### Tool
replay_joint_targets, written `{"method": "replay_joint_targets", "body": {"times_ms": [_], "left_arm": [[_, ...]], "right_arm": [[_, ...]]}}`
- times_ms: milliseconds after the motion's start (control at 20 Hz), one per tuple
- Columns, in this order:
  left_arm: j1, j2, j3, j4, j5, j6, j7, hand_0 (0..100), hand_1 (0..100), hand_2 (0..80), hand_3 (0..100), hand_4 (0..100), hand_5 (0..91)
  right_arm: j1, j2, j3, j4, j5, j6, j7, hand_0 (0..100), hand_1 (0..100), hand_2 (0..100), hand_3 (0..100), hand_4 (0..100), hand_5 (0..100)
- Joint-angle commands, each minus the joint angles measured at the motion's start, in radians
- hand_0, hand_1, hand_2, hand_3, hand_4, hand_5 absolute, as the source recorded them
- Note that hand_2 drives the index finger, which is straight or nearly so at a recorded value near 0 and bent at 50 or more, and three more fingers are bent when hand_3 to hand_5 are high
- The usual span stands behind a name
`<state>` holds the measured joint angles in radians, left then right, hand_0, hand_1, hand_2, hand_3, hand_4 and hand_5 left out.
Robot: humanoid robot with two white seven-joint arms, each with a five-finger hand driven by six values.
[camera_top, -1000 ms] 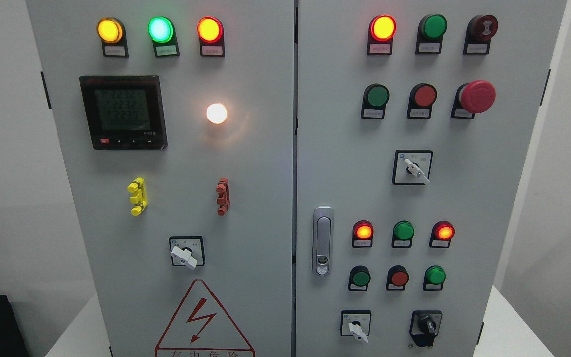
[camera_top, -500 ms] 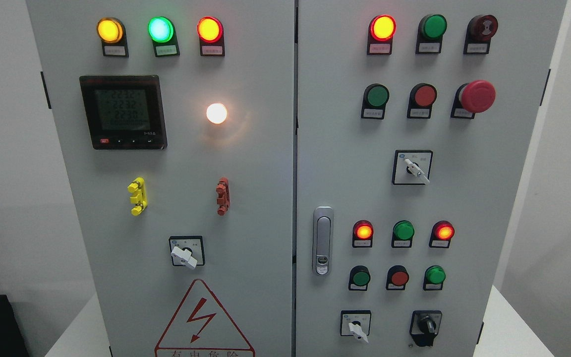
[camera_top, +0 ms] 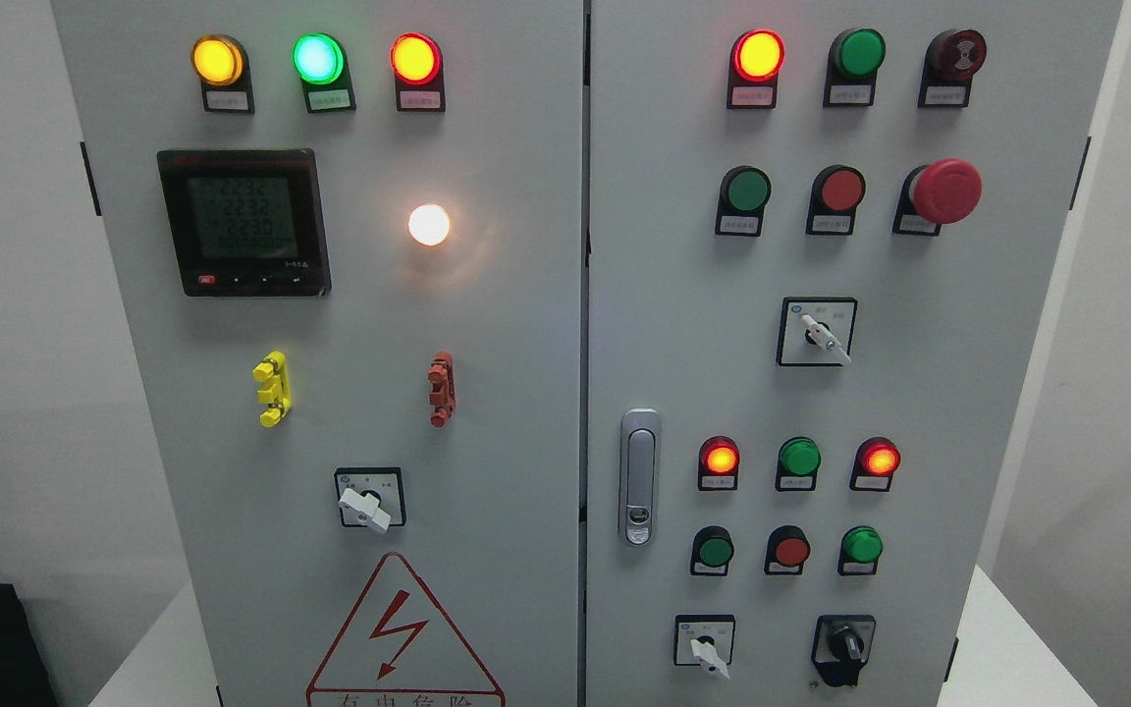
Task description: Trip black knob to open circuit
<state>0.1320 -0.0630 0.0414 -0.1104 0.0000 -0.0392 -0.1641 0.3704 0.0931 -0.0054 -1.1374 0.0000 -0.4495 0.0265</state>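
The black knob (camera_top: 844, 643) is sitting at the lower right corner of the right door of the grey control cabinet (camera_top: 526, 324), its handle pointing roughly straight up and down, with nothing touching it. Just to its left a white-handled selector switch (camera_top: 706, 648) is pointing down and to the right. Above these two, a row of three small push buttons, green, red and green, is lying under a row of three lamps, where the red lamp (camera_top: 721, 458) at the left and the one at the right are glowing. A silver door latch (camera_top: 638, 476) is standing upright near the door's left edge. Higher up, the red mushroom stop button (camera_top: 945, 190) is sticking out at the right. On the left door the digital meter (camera_top: 243, 221) is showing lit digits, and a white lamp (camera_top: 429, 225) is shining beside it. Neither robot hand is showing, so their state cannot be told.
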Motion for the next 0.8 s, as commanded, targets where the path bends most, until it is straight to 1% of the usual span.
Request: {"method": "replay_joint_targets", "body": {"times_ms": [0, 350, 500, 600, 650, 750], "left_arm": [[0.0, 0.0, 0.0, 0.0, -0.023, -0.001, 0.0, 12, 39, 0.0, 0, 0, 0.0], [0.0, 0.0, 0.0, 0.0, -0.023, 0.001, 0.0, 12, 39, 0.0, 0, 0, 0.0], [0.0, 0.0, 0.0, 0.0, -0.023, -0.001, 0.0, 12, 39, 0.0, 0, 0, 0.0], [0.0, 0.0, 0.0, 0.0, -0.023, 0.001, 0.0, 12, 39, 0.0, 0, 0, 0.0], [0.0, 0.0, 0.0, 0.0, -0.023, -0.001, 0.0, 12, 39, 0.0, 0, 0, 0.0], [0.0, 0.0, 0.0, 0.0, -0.023, 0.001, 0.0, 12, 39, 0.0, 0, 0, 0.0]], "right_arm": [[0.045, -0.006, -0.028, -0.408, -0.012, 0.029, 0.0, 0, 4, 0, 4, 0, 0], [0.055, -0.007, -0.027, -0.554, -0.012, 0.041, 0.0, 0, 3, 0, 10, 1, 0], [0.055, -0.013, -0.03, -0.599, -0.014, 0.066, 0.0, 0, 3, 0, 15, 10, 0], [0.051, -0.015, -0.031, -0.617, -0.015, 0.071, 0.0, 0, 3, 0, 22, 19, 4], [0.05, -0.021, -0.031, -0.628, -0.017, 0.078, 0.0, 0, 3, 0, 22, 19, 4], [0.045, -0.029, -0.031, -0.654, -0.046, 0.094, 0.0, 0, 2, 0, 29, 28, 11]]}}
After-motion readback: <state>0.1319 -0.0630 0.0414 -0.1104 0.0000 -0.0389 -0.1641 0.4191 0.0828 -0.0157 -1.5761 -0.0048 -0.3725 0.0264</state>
